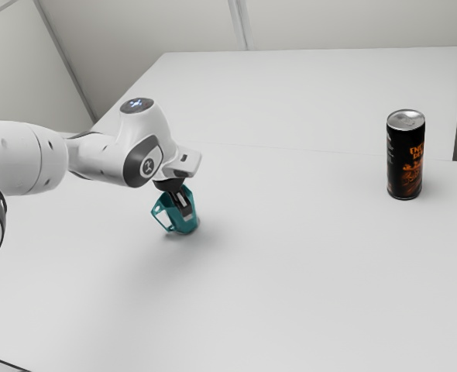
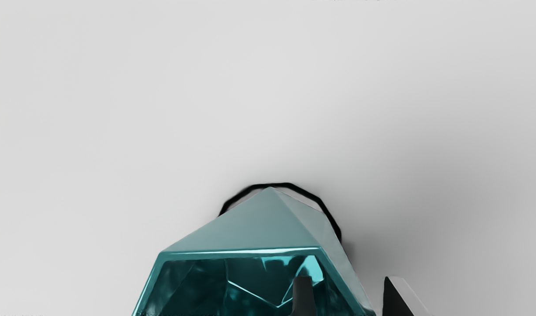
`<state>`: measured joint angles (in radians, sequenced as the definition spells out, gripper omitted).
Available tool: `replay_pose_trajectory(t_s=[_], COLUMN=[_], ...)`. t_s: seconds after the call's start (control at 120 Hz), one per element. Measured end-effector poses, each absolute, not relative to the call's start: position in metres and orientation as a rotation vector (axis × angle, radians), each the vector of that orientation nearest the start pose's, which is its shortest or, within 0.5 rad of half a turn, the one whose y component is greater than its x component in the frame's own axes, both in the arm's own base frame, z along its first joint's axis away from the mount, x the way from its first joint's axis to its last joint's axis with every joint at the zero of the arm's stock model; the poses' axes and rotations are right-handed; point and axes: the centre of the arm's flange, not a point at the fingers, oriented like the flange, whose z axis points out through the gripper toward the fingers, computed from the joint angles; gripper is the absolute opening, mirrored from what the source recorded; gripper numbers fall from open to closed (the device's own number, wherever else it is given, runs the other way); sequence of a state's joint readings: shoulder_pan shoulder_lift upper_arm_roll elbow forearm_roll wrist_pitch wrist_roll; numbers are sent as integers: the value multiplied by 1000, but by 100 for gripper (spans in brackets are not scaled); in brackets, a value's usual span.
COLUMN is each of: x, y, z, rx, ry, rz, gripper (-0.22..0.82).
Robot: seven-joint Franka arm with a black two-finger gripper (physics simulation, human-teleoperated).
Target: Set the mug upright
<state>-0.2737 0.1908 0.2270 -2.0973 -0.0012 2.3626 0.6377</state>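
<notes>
The teal mug (image 1: 190,225) is on the smooth, pale, matte bench (image 1: 290,287), its mouth upward beneath the black pincer (image 1: 186,211); it looks roughly upright, though a slight lean is hard to judge here. Its glossy body is faceted, with flat panels meeting at crisp edges and an angular handle (image 1: 159,221) toward the exterior view's left. The pincer is parted around the mug's wall, one finger (image 2: 304,298) inside the mouth, the other outside. Well apart, toward the exterior view's right, stands a cylindrical black energy drink can (image 1: 405,163) with orange print and a silvery metal top.
</notes>
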Motion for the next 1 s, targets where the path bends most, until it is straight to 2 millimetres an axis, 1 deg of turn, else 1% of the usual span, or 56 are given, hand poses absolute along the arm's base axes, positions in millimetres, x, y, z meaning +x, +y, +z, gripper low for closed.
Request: replay_pose_trajectory(t_s=[0.167, 0.292, 0.342, 0.425, 0.567, 0.733, 0.783, 0.817, 0.917, 0.95, 1.0], x=[580, 581, 581, 581, 578, 602, 613, 620, 638, 641, 644], y=[-30, -31, -33, -37, -42, -49, -48, -47, -44, -41, -40], z=[342, 347, 353, 368, 404, 480, 505, 518, 541, 546, 547], rx=[-2904, -2908, -2908, -2906, -2904, -2896, -2902, -2911, -2955, -2974, -2999], ry=[1017, 1005, 1001, 1000, 994, 961, 934, 912, 839, 811, 780], rz=[-109, -124, -138, -177, -255, -345, -350, -339, -259, -227, -171], gripper=[26, 37, 40, 43, 47, 54, 55, 56, 58, 58, 59])
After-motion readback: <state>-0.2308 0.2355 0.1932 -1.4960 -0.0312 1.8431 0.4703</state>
